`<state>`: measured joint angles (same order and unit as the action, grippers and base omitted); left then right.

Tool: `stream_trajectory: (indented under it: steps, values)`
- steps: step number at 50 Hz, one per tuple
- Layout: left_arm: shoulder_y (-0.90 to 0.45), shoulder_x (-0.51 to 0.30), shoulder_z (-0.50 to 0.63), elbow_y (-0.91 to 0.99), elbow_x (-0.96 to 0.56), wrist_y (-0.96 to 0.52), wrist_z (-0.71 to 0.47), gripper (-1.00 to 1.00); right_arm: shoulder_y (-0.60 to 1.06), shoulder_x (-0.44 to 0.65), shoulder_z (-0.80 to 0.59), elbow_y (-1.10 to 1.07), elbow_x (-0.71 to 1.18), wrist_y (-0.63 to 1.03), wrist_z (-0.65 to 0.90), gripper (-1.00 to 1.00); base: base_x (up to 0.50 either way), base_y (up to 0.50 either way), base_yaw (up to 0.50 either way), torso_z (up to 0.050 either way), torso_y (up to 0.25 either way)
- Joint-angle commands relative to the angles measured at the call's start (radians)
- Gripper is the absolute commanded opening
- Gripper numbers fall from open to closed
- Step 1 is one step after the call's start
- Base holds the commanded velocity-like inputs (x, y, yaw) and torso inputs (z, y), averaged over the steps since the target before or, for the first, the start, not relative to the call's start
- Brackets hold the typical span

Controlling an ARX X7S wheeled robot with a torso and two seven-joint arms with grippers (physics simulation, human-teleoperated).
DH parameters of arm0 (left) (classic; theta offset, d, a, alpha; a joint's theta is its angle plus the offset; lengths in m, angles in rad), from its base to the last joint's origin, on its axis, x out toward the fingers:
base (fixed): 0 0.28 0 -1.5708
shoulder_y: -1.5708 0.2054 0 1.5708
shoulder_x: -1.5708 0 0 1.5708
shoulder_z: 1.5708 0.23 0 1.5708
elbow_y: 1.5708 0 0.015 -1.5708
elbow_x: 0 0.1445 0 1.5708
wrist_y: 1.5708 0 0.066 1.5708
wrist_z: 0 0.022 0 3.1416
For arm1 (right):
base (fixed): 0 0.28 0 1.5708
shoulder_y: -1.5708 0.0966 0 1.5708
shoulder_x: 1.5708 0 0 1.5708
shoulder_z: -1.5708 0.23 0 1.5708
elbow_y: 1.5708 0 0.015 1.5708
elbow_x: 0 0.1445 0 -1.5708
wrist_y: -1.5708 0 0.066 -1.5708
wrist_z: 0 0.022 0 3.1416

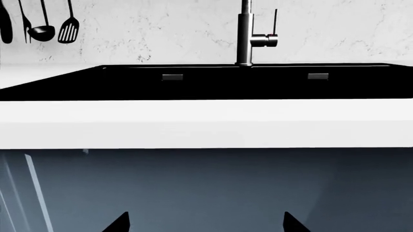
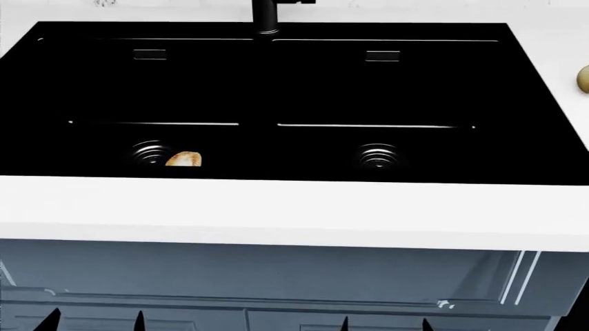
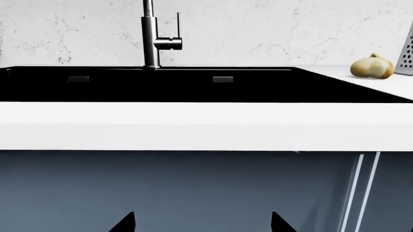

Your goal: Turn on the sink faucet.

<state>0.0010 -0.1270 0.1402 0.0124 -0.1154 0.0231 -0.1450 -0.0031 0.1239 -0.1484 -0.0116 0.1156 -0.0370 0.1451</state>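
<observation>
Nothing is touching the faucet [image 2: 266,16] yet; the reach is only starting. It is standing at the top centre of the head view, behind the divider of the black sink [image 2: 276,103], its thin handle [image 1: 275,21] pointing upward beside the post. Both claws are sitting low at the bottom edge, in front of the blue cabinet [image 2: 276,276]: the left claw [image 1: 205,223] and the right claw [image 3: 201,222] are each showing wide-spread fingertips, holding nothing. Next, I judge, one arm needs lifting over the counter [image 2: 276,210] toward that handle.
</observation>
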Motion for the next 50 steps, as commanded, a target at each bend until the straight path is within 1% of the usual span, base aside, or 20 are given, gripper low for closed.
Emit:
stream_trajectory:
  steps: [1,19,24,26,33,35,37,39,40,41,43,46,48,50]
  values:
    - [0.006,-0.015,0.006,0.010,-0.014,0.005,-0.004,1.00,0.002,0.010,-0.014,-0.002,0.004,-0.002,0.008,1.00,0.00,0.00,0.00,0.050,0.000]
    - [0.010,-0.025,0.018,0.012,-0.033,0.021,-0.010,1.00,0.003,0.023,-0.030,-0.001,0.013,-0.005,0.021,1.00,0.00,0.00,0.00,0.050,0.000]
    - [0.006,-0.024,0.014,0.011,-0.038,0.023,-0.023,1.00,0.002,0.025,-0.032,0.000,0.021,-0.006,0.022,1.00,0.00,0.00,0.00,0.003,0.000]
    - [0.004,-0.026,0.023,0.006,-0.010,0.002,-0.043,1.00,0.004,0.027,-0.035,0.000,0.022,-0.005,0.022,1.00,0.00,0.00,0.00,0.000,0.000]
    - [0.005,-0.029,0.019,0.010,-0.040,0.017,-0.034,1.00,0.003,0.030,-0.040,0.000,0.027,-0.009,0.025,1.00,0.00,0.00,0.00,0.000,0.000]
    - [0.006,-0.028,0.020,0.020,-0.036,0.001,-0.046,1.00,0.006,0.029,-0.039,0.003,0.040,-0.017,0.019,1.00,0.00,0.00,0.00,0.000,0.000]
    - [-0.008,-0.026,0.013,0.038,-0.057,-0.056,-0.054,1.00,0.016,0.030,-0.030,-0.011,0.065,-0.004,0.015,1.00,0.00,0.00,0.00,0.000,0.000]
    - [-0.024,-0.033,0.014,0.040,-0.028,-0.038,-0.069,1.00,0.029,0.033,-0.020,-0.036,0.072,0.001,0.024,1.00,0.00,0.00,0.00,0.000,0.000]
    - [-0.043,-0.030,-0.004,0.056,-0.087,-0.092,-0.057,1.00,0.045,0.039,-0.022,-0.057,0.073,0.034,0.026,1.00,0.00,0.00,0.00,0.000,0.000]
    - [-0.073,-0.032,0.002,0.082,-0.073,-0.127,-0.072,1.00,0.062,0.048,-0.020,-0.096,0.074,0.083,0.035,1.00,0.00,0.00,0.00,0.000,0.000]
    - [-0.106,-0.039,0.004,0.128,-0.092,-0.194,-0.070,1.00,0.090,0.066,-0.014,-0.183,0.072,0.191,0.066,1.00,0.00,0.00,0.00,0.000,0.000]
    - [-0.141,-0.079,-0.010,0.273,-0.147,-0.340,-0.067,1.00,0.163,0.107,0.005,-0.343,0.089,0.367,0.087,1.00,0.00,0.00,0.00,0.000,0.000]
    - [-0.188,-0.091,-0.014,0.363,-0.178,-0.449,-0.084,1.00,0.207,0.128,0.022,-0.404,0.119,0.458,0.087,1.00,0.00,0.00,0.00,0.000,0.000]
    - [-0.218,-0.097,-0.010,0.409,-0.195,-0.508,-0.089,1.00,0.244,0.145,0.033,-0.440,0.136,0.522,0.087,1.00,0.00,0.00,0.00,0.000,0.000]
